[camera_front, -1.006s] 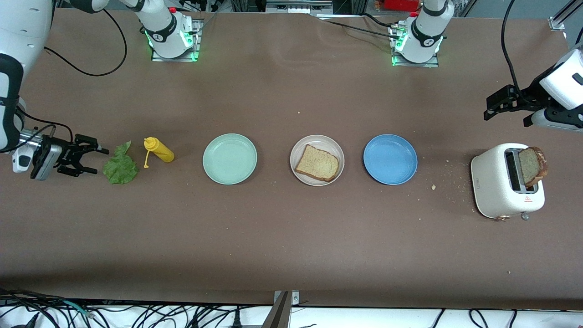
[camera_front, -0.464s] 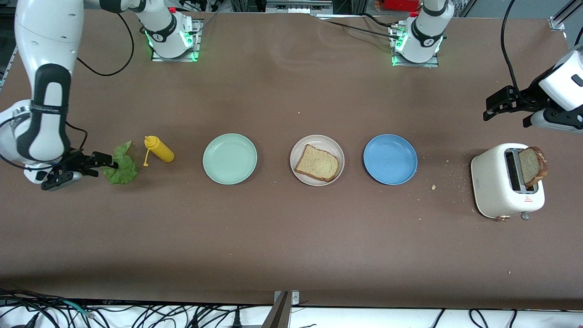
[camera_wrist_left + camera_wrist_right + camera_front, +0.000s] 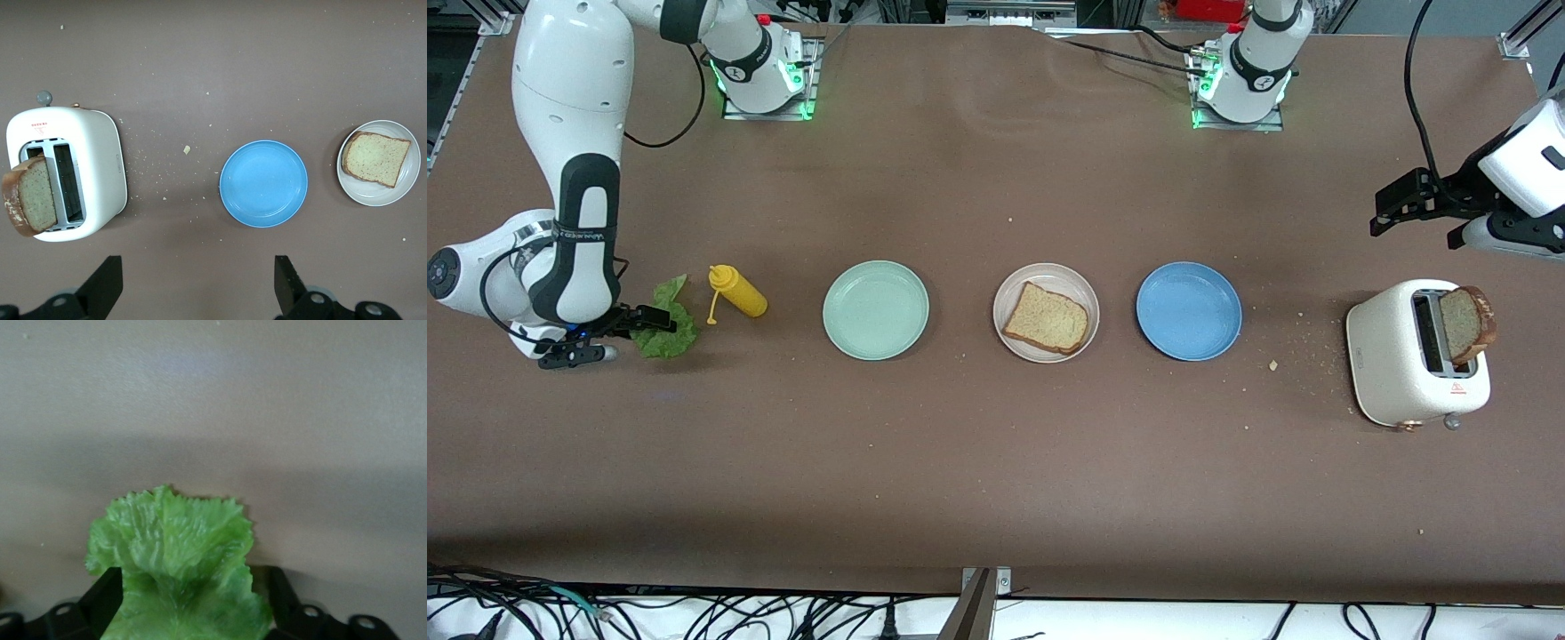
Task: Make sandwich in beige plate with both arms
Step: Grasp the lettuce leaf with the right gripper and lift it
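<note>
The beige plate sits mid-table between two other plates, with one brown bread slice lying flat in it. A second slice stands out of the white toaster at the left arm's end. A crinkled green lettuce leaf lies on the table at the right arm's end. My right gripper is down at the leaf, open. In the right wrist view the lettuce lies between its two black fingers. My left gripper waits open in the air over bare table beside the toaster.
A yellow squeeze bottle lies right beside the lettuce, toward the plates. A mint-green plate and a blue plate flank the beige one. Crumbs are scattered between the blue plate and the toaster.
The right arm has swung in and its gripper has moved onto the lettuce, from beside the leaf to astride it. The left arm has not moved.
</note>
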